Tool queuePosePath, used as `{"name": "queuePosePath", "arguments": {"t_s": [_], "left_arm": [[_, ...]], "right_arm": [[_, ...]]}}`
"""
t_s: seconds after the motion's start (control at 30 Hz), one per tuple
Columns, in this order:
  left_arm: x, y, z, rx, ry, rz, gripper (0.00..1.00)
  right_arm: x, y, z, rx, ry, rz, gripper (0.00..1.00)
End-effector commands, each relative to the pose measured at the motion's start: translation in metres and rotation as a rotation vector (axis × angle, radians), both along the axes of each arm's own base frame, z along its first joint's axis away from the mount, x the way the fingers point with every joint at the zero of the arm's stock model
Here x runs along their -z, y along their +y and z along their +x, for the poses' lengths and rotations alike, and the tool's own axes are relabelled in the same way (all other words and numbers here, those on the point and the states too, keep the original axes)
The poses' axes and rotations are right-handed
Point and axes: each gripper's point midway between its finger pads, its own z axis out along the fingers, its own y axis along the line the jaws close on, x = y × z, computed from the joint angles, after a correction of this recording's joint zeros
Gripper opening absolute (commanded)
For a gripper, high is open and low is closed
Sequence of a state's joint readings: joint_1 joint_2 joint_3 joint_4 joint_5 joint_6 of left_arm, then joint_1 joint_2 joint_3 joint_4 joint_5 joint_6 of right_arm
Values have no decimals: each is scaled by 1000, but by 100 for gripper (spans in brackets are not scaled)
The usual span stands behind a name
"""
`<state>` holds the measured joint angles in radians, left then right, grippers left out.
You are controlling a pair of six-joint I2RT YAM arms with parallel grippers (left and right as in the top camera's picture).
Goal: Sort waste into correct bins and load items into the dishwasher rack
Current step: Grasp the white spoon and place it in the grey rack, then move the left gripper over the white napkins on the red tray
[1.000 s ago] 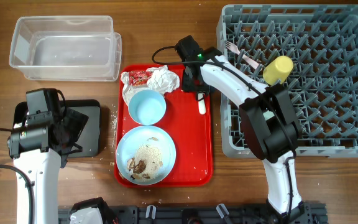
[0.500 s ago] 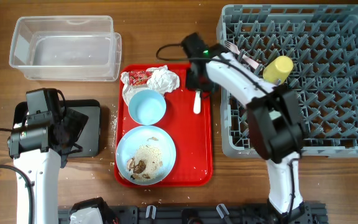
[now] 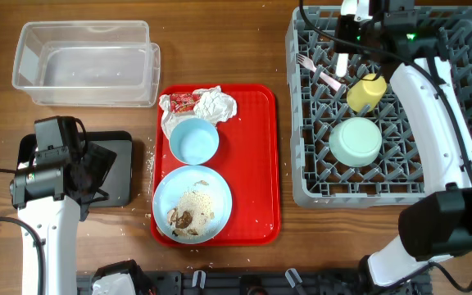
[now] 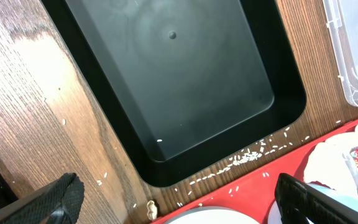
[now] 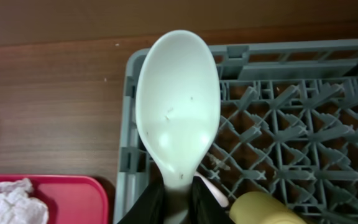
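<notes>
Since the earlier frame the right gripper (image 5: 179, 194) has gone from the red tray (image 3: 262, 164) to the rack (image 3: 457, 176), taking the white spoon (image 5: 179, 106) with it.

Left to right:
- **Left gripper** (image 4: 179, 186): hangs over the black tray (image 3: 120, 172) at the table's 9 o'clock, jaws spread wide and empty.
- **Clear tub** (image 3: 84, 61): one, at 10 o'clock.
- **Red tray:** holds one wrapper (image 3: 184, 102), one napkin (image 3: 216, 105), one light blue bowl (image 3: 193, 139) and one light blue plate (image 3: 192, 205). The plate carries crumbs (image 3: 193, 203).
- **Rack:** at 3 o'clock, it holds one fork (image 3: 318, 72), one yellow cup (image 3: 367, 92) and one mint bowl (image 3: 356, 142).
- **White spoon:** one, above the rack's 11 o'clock corner. The right gripper's fingers are clamped on its handle. In the wrist view its long axis runs 6 to 12, with the scoop end at 12.
</notes>
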<state>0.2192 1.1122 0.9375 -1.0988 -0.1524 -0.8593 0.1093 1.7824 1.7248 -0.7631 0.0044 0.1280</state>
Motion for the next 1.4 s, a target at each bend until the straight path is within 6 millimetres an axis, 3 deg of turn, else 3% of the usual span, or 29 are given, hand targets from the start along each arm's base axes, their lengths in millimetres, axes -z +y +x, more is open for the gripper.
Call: {"name": "queuePosePath", "arguments": {"t_s": [0.0,0.03,0.13,0.33,0.43,0.57,0.63,0.67,0.7,0.77,0.83,0.93,1.03,1.13,1.27,1.37], "left_arm": [[-2,3,-1,-19,-9,15,100],[-2,3,-1,-19,-9,15,100],[-2,3,-1,-19,-9,15,100],[-2,3,-1,-19,-10,15,100],[-2,3,-1,-19,-9,15,100],[-2,3,-1,-19,-10,15,100],[-2,3,-1,-19,-10,15,100],[-2,3,-1,-19,-9,15,100],[-2,3,-1,-19,-10,15,100],[-2,3,-1,-19,-10,15,100],[-2,3,-1,-19,-9,15,100],[-2,3,-1,-19,-10,15,100],[-2,3,-1,-19,-10,15,100],[-2,3,-1,-19,-9,15,100],[-2,3,-1,-19,-9,15,100],[-2,3,-1,-19,-10,15,100]], "right_arm": [[37,-9,15,-13,44,-37,18],[61,-8,22,6,86,-23,23],[83,-8,24,5,129,-28,25],[90,-6,18,2,168,-17,28],[77,-2,8,9,170,23,38],[34,-2,-9,83,125,102,55],[10,-5,-15,104,76,126,68],[-4,-9,-19,124,46,140,81],[-21,-15,-24,148,10,150,100],[-42,-29,-34,206,-29,169,100],[-67,-52,-50,283,-75,202,100],[-88,-90,-68,398,-124,227,100],[-93,-137,-82,531,-144,178,100],[-80,-177,-100,657,-93,128,100],[-67,-196,-110,726,-44,137,100],[-66,-197,-110,731,-40,137,100]]}}
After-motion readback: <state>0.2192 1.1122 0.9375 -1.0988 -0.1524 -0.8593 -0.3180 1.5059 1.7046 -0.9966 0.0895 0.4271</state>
